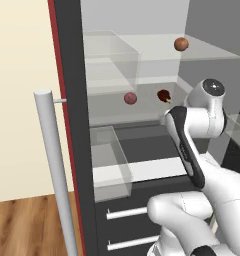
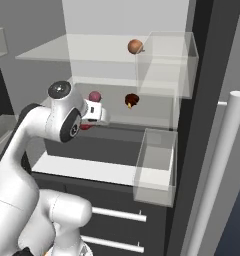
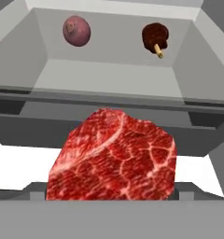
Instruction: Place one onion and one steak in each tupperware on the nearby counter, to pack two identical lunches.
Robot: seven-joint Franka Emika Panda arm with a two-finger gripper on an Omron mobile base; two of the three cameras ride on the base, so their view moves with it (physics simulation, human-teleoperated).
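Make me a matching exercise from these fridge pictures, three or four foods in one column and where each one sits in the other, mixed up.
Things:
1. orange-brown onion
2. purplish-pink onion
3. dark drumstick with the bone stub
4. bright red steak

Places:
A. right in front of the hand camera
B. top glass shelf
C. second shelf, on the left
D. second shelf, on the right

Pairs: 1-B, 2-C, 3-D, 4-A
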